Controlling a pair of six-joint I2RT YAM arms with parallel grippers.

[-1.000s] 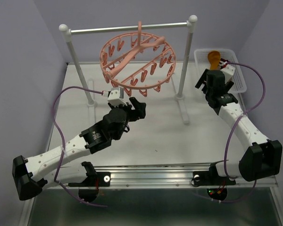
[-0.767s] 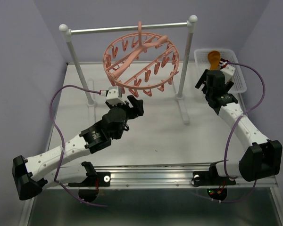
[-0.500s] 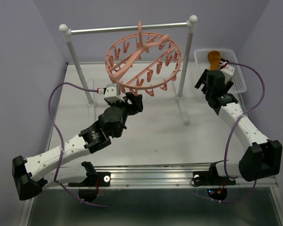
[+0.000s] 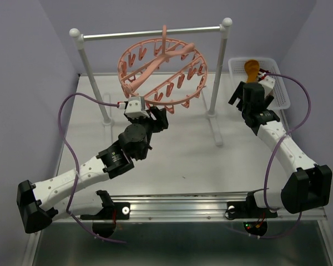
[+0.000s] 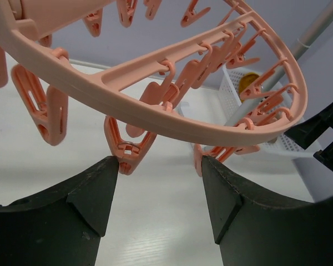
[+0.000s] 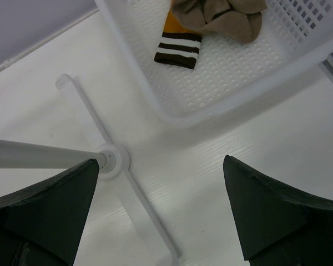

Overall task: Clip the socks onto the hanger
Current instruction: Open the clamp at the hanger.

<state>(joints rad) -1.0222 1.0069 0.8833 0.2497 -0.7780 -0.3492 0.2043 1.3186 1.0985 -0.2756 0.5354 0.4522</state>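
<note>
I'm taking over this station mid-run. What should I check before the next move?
1. Left tool open: ok, jaws apart just under the hanger.
2. Right tool open: ok, empty, near the basket.
3. Socks located: ok, lying in the basket.
4. Sock gripped: not ok, neither tool holds one.
5. Hanger hooked on the rail: ok.
6. Left tool touching a clip: cannot tell.
</note>
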